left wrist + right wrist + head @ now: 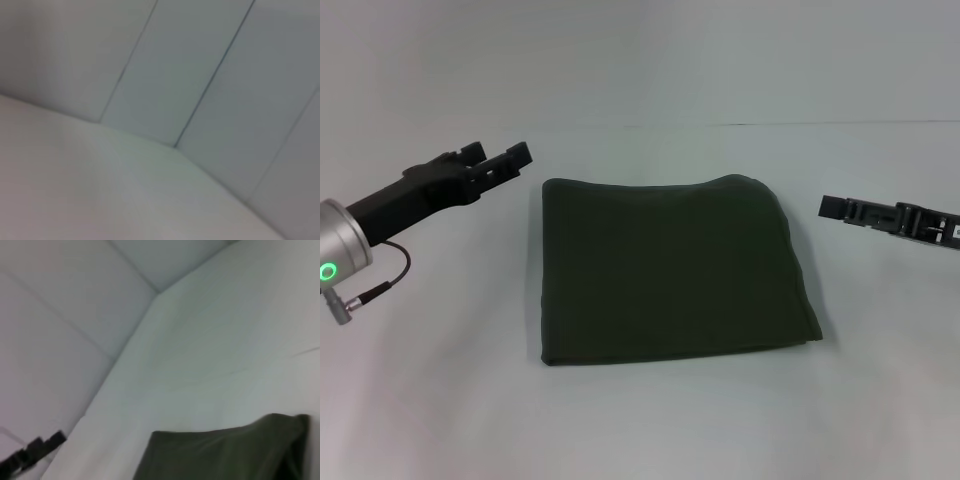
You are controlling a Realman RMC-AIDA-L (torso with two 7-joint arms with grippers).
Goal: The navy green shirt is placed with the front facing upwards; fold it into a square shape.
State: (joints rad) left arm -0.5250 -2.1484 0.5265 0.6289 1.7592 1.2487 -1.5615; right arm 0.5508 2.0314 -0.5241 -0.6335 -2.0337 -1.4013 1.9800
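Observation:
The navy green shirt (675, 270) lies folded into a near-square dark olive block in the middle of the white table, plain side up, with no print or collar showing. In the right wrist view the shirt (225, 452) shows one folded corner. My left gripper (502, 153) hovers off the shirt's far left corner, open and empty, not touching the cloth. My right gripper (826, 207) hangs to the right of the shirt, level with its far edge, apart from it. The left wrist view holds only table and wall.
The white table (650, 420) extends on all sides of the shirt. A panelled pale wall (200, 65) rises behind it. The left gripper (30, 455) shows far off in the right wrist view.

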